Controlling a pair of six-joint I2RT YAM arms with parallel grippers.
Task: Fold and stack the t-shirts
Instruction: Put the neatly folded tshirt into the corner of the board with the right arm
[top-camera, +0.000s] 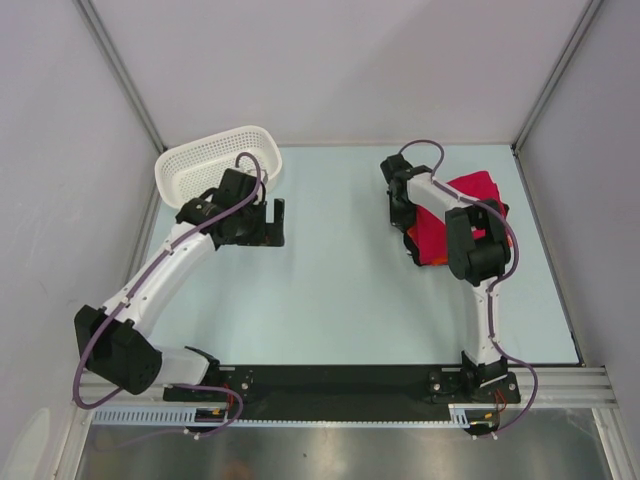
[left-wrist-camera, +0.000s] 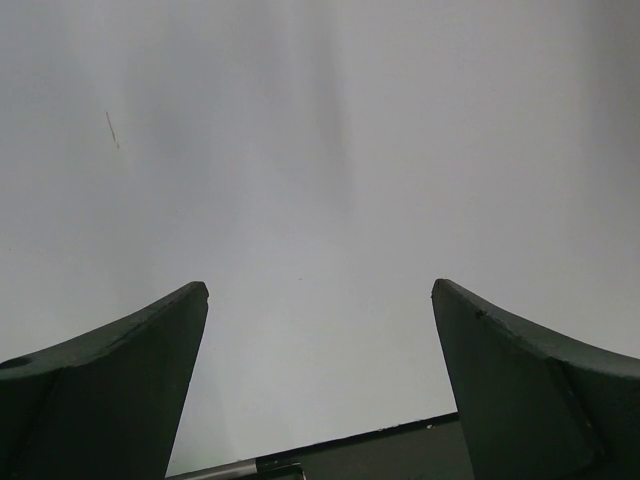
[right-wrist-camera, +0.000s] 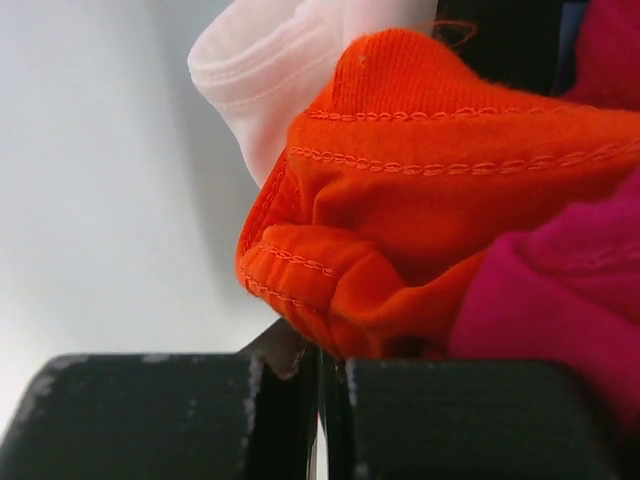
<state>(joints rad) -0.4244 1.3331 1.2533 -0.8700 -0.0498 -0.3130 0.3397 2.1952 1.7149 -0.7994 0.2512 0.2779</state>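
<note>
Top and wrist views. The shirts lie in a folded stack at the far right of the counter (top-camera: 350, 290), the crimson shirt (top-camera: 478, 188) uppermost and the orange shirt (right-wrist-camera: 400, 200) beneath it, both folded. The right claw (right-wrist-camera: 322, 365) reaches into this stack, its jaws drawn together on a hem fold of the orange shirt – apparently to shift the whole stack. A pale cloth (right-wrist-camera: 260, 70) shows behind; what it belongs to cannot be told. The left claw (left-wrist-camera: 320, 288) hangs spread wide over bare counter beside the basket (top-camera: 210, 160) – holding nothing, probably kept clear until a second corner needs holding.
</note>
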